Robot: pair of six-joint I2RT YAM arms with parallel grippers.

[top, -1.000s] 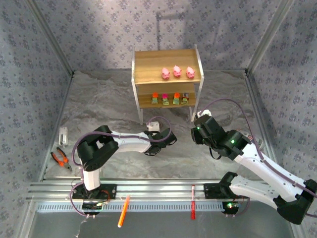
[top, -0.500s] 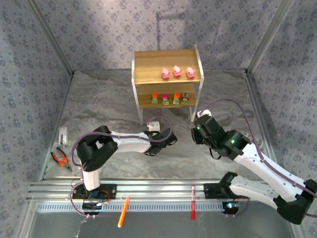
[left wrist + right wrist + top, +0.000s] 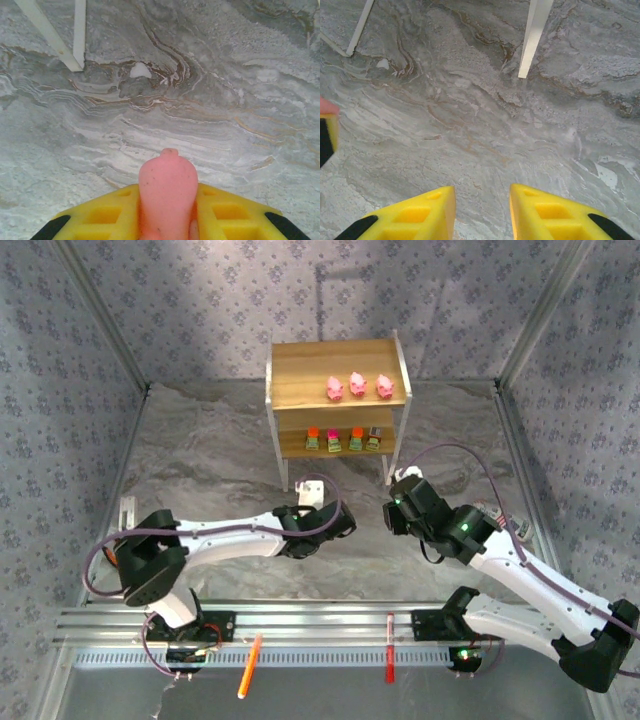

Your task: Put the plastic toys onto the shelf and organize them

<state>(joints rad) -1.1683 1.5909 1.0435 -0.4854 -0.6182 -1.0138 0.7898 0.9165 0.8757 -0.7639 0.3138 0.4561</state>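
pink pig (image 3: pixel 167 192) is now pinched in your left gripper (image 3: pixel 338 524), which just clamped down, low before the shelf (image 3: pixel 300 370) (three pigs (image 3: pixel 357 386) already up top). right gripper (image 3: pixel 482 197) hangs parted, empty. looks like the last toy to lift.

three pigs (image 3: pixel 357 386) on shelf (image 3: pixel 300 365) top, four blocky toys (image 3: pixel 343 440) below; fourth pig (image 3: pixel 167 182) in left tool (image 3: pixel 167 212)

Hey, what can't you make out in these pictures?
- Left wrist: the pig in the left gripper; the bottom edge cuts off its lower body.
- Top external: blocky toys on the shelf's lower board, too small for detail.
- Right wrist: pink thing cut by the left edge; unidentifiable.
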